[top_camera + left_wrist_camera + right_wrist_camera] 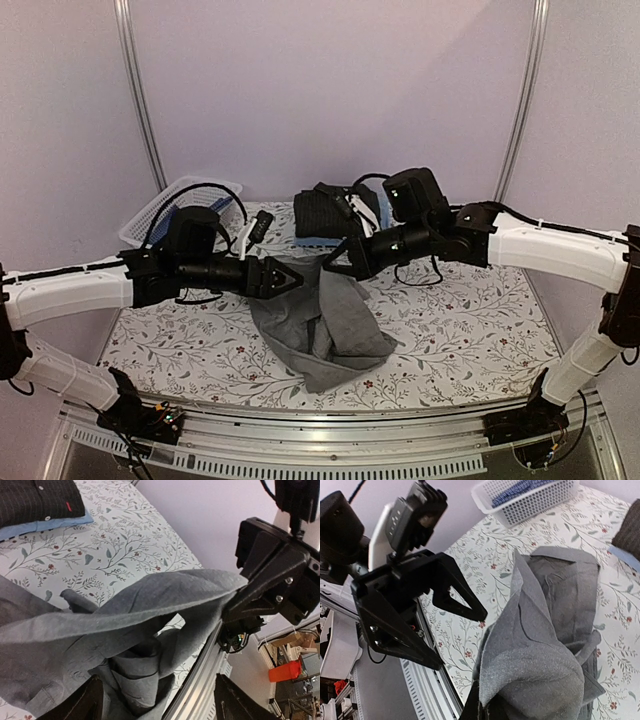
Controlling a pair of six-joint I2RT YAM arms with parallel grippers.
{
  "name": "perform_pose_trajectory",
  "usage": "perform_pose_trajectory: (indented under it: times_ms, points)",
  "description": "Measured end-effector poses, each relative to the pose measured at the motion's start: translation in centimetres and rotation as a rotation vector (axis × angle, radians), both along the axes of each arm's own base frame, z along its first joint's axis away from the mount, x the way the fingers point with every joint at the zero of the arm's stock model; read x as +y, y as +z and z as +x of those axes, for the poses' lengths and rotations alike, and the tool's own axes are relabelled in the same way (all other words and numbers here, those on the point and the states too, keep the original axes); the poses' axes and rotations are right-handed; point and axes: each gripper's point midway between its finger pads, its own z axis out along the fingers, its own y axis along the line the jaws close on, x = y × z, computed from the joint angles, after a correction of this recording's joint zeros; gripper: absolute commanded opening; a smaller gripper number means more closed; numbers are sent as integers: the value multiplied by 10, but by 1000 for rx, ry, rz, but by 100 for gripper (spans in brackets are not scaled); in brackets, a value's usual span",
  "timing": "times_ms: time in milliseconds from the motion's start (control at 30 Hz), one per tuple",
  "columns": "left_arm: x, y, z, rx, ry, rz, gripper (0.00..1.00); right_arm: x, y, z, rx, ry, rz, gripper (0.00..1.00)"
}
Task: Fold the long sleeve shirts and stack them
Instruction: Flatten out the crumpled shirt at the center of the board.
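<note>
The grey long sleeve shirt (325,325) hangs crumpled from my right gripper (338,262), with its lower part heaped on the table. That gripper (489,705) is shut on a bunched edge of the grey cloth (545,645); the left wrist view shows it (234,604) pinching the cloth's corner. My left gripper (290,276) is close beside it, open wide. Grey folds (135,630) hang between and beyond its fingers (80,702), not pinched. A folded black shirt (325,210) lies on a light blue one (318,242) at the back centre.
A white lattice basket (165,212) with something blue inside stands at the back left. The floral tablecloth (470,320) covers the table. A metal rail (330,425) runs along the near edge. The two arms nearly meet over the table's middle.
</note>
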Motion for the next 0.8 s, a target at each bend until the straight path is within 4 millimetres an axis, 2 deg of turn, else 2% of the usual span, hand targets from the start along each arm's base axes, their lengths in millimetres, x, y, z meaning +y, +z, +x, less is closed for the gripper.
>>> perform_pose_trajectory:
  times_ms: [100, 233, 367, 600, 667, 733, 800]
  points:
    - [1, 22, -12, -53, -49, -62, 83, 19, 35, -1, -38, 60, 89, 0]
    - [2, 42, -18, -113, -77, -104, 87, 44, 60, 5, -64, 119, 162, 0]
    - [2, 37, -15, -115, -67, -74, 89, 63, 62, 9, -46, 160, 198, 0]
    - [2, 32, 1, -127, 47, 11, 84, 77, 59, 8, 9, 191, 234, 0]
    - [3, 30, 6, -125, 87, 29, 76, 80, 59, 5, 21, 199, 244, 0]
    - [4, 28, 10, -125, 124, 41, 63, 83, 59, 2, 31, 208, 251, 0]
    - [3, 29, 11, -128, 142, 37, 43, 86, 57, 2, 41, 208, 257, 0]
